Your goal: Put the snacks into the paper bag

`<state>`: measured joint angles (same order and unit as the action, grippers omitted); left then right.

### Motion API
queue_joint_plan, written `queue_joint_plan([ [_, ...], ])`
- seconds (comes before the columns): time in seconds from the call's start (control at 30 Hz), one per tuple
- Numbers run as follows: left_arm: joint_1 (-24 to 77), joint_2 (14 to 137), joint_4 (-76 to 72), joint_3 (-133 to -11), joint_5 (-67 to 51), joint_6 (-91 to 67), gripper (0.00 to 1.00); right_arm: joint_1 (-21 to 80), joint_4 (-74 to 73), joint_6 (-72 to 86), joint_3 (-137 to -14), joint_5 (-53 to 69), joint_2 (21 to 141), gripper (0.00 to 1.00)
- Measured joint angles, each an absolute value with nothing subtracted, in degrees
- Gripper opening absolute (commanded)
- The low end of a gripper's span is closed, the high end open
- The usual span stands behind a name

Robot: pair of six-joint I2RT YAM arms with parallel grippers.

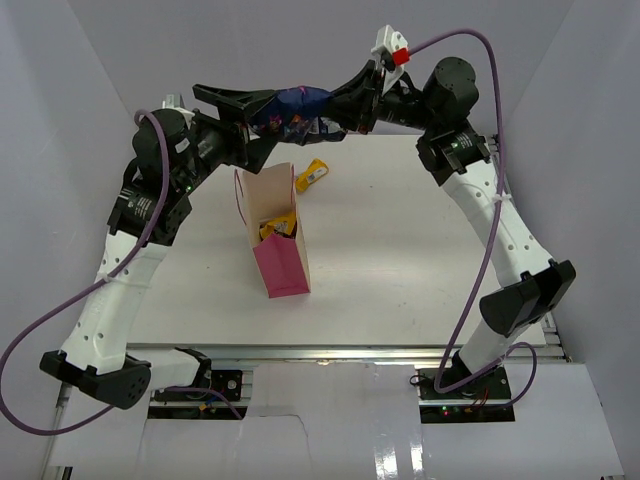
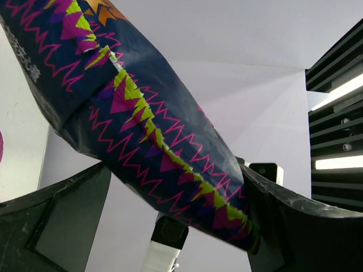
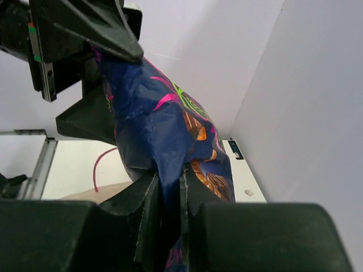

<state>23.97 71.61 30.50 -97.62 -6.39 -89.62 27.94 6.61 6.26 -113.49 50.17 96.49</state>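
Chip bag (image 1: 295, 105) aloft, spanning both grippers. I read the right gripper (image 3: 169, 181) as nearly closed, its jaws pinching one crinkled end. The left gripper (image 1: 255, 110) has its jaws wide, the bag's other end lying between them. I cannot tell whether they press it. Below the jaws the paper bag (image 1: 282, 262) stands open-topped on the table (image 1: 400, 250), yellow bars (image 1: 275, 228) inside. One loose bar (image 1: 314, 175) lies beneath the right jaws.
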Motion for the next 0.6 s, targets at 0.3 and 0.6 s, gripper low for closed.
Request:
queue_joint_plan([
  [0.3,24.0,71.7,31.3,-97.6,-8.4,-91.0,0.98,29.6,6.4,-9.1,-103.3,46.5,88.1,0.08],
  [0.6,20.6,72.0,31.7,-97.6,-13.0,-90.6,0.78,31.8,8.1,-20.2,-97.0,44.6,82.8,0.08],
])
